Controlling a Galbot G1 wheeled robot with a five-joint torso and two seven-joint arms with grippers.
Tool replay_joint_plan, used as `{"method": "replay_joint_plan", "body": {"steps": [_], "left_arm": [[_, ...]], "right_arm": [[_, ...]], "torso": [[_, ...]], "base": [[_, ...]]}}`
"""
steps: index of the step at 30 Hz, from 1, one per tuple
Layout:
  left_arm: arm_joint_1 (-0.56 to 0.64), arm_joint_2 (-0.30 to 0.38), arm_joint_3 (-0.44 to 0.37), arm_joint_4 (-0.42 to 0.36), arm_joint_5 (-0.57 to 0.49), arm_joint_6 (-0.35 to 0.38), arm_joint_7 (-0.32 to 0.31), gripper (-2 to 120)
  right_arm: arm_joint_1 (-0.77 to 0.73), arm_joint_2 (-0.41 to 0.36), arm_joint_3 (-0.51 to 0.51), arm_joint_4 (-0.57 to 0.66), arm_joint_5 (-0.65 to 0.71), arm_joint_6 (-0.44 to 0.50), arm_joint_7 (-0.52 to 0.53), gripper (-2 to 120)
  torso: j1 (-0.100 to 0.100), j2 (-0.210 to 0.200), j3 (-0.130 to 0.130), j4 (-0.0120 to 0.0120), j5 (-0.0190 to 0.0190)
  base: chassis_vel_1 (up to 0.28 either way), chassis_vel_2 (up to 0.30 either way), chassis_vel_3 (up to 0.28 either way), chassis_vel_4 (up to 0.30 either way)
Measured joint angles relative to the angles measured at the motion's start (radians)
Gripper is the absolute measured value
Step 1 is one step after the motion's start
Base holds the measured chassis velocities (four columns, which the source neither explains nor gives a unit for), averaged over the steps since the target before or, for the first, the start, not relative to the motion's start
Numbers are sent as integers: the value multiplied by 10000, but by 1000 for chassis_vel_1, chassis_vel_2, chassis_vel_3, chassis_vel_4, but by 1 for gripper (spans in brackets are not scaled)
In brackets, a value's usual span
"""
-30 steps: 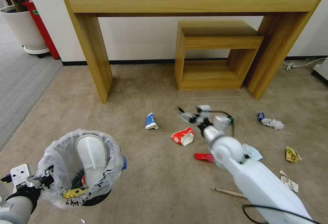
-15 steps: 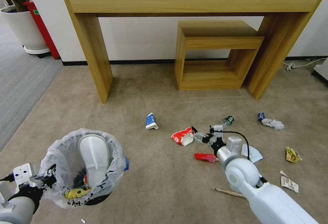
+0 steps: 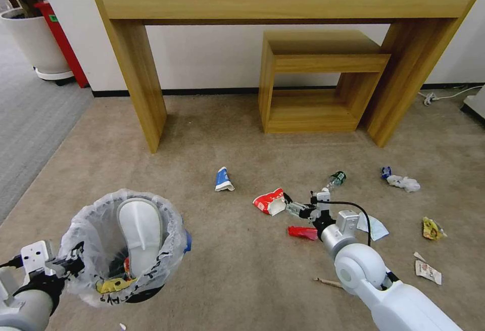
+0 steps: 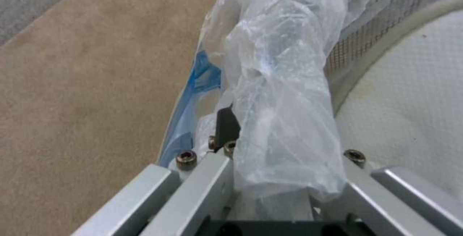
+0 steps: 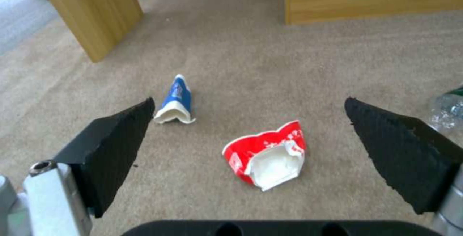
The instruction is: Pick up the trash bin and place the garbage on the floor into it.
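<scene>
Black pads of the right end effector [image 5: 251, 145] stood wide apart, well above the floor [image 3: 212, 250], framing the crushed red-white paper bowl [image 5: 267, 157]. Light, soft and easily dented, it would probably take best across its folded rim. The left end effector [image 3: 63, 266] was clamped on the bagged rim of the trash bin [image 3: 124, 245], held off the carpet.

Right arm [image 3: 399, 295]: glossy white shell w/ round grey joint, black cable looped over wrist. Right claw [image 5: 251, 145]: black wedge pads on silver brackets. Left claw [image 4: 270, 178]: silver bars w/ brass-coloured screws.
</scene>
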Motion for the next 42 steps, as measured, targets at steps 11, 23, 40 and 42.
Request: {"method": "replay_joint_plan", "body": {"steps": [11, 23, 40, 42], "left_arm": [[-65, 71, 2, 192, 82, -30, 60, 1], [-45, 93, 1, 244, 98, -13, 97, 1], [17, -180, -72, -40, 188, -20, 160, 1], [38, -253, -41, -41, 314, -35, 232, 1]], "right_arm": [[259, 164, -266, -191, -228, 244, -149, 100], [409, 238, -629, -264, -733, 322, -277, 100], [-102, 656, 580, 37, -2532, 4228, -699, 100], [-413, 696, 985, 392, -2646, 4349, -756, 100]], "torso": [[0, 0, 0, 1, 0], [0, -1, 0, 1, 0], [0, 0, 0, 0, 1], [0, -1, 1, 0, -1]], "base": [[0, 0, 0, 0], [0, 0, 0, 0], [0, 0, 0, 0], [0, 0, 0, 0]]}}
